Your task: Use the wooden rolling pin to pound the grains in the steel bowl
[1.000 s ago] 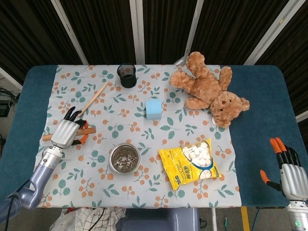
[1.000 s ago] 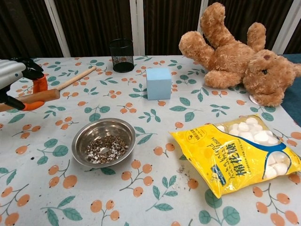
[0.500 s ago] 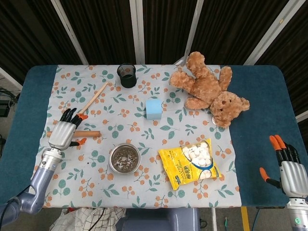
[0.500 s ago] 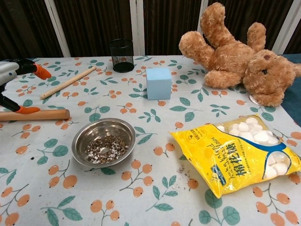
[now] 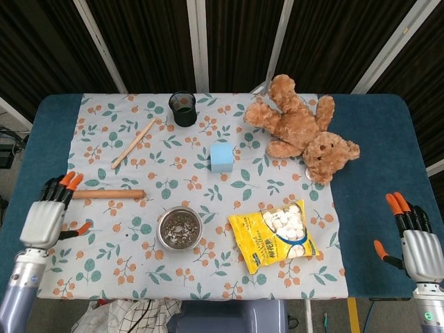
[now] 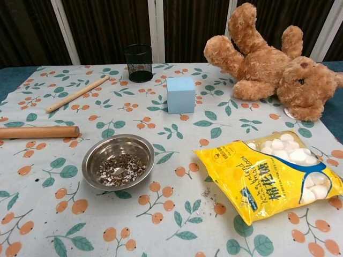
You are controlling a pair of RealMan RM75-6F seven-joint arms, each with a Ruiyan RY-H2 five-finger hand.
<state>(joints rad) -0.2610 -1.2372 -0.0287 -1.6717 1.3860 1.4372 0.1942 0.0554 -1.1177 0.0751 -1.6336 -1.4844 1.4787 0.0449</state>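
The wooden rolling pin [image 5: 109,194] [image 6: 38,131] lies flat on the floral cloth, left of and a little beyond the steel bowl [image 5: 180,228] [image 6: 118,161]. Dark crushed grains fill the bowl's bottom. My left hand [image 5: 46,217] hovers off the cloth's left edge, fingers apart, holding nothing, well clear of the pin. At the table's right front corner my right hand [image 5: 415,243] stays over the blue surface, fingers spread and empty. Neither hand shows in the chest view.
A thin wooden stick [image 5: 134,143] lies beyond the pin. A black mesh cup [image 5: 183,109], a blue cube [image 5: 222,157], a teddy bear [image 5: 301,129] and a yellow marshmallow bag [image 5: 274,232] sit across the cloth.
My left hand let go of the rolling pin, which now lies on the cloth, and drew back left and toward me off the cloth. The right hand barely moved.
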